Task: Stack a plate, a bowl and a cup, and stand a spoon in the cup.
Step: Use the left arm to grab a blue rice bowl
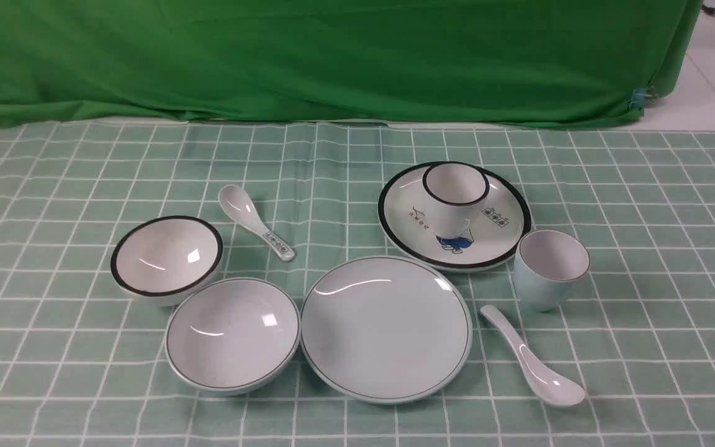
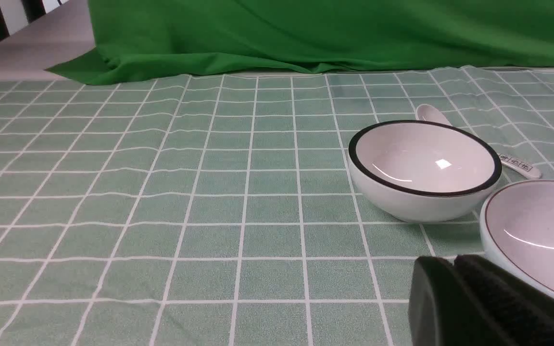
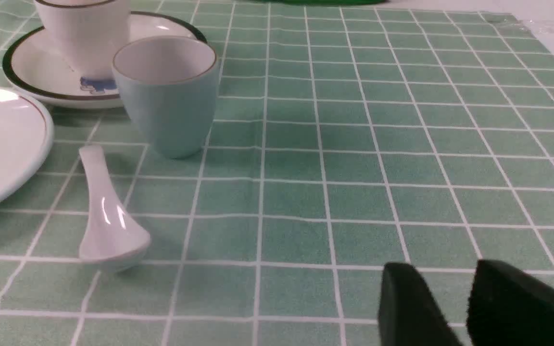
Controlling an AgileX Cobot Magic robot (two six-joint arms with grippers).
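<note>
**Both claws low over the cloth, one cup stacked on a plate**

The left gripper (image 2: pixel 452 263) has its black pads pressed together with nothing between them. It hangs low over the green checked tablecloth (image 2: pixel 209 216). Just beside it is the shallow pale blue-white bowl with a thin dark rim line (image 2: pixel 541 230). Beyond that stand a white bowl with a thick black rim (image 2: pixel 423 166) and a white spoon with a printed handle (image 2: pixel 517 166).

The right gripper (image 3: pixel 443 274) has its two black fingers parted by a narrow gap and holds nothing. Near it the plain glossy white ceramic soup spoon (image 3: pixel 106 226) lies flat, scoop end towards the claw. Its handle points past the left of the small handleless pale blue cup (image 3: pixel 169 101), which stands upright and empty.

To the spoon's left lies the large plain pale blue-white plate (image 3: pixel 3 139), bare. In the front view its rim meets the pale bowl's rim; whether they touch I cannot tell. Behind the cup is a black-rimmed plate with a blue picture (image 3: pixel 31 67), carrying a white black-rimmed cup (image 3: pixel 84 33).
</note>
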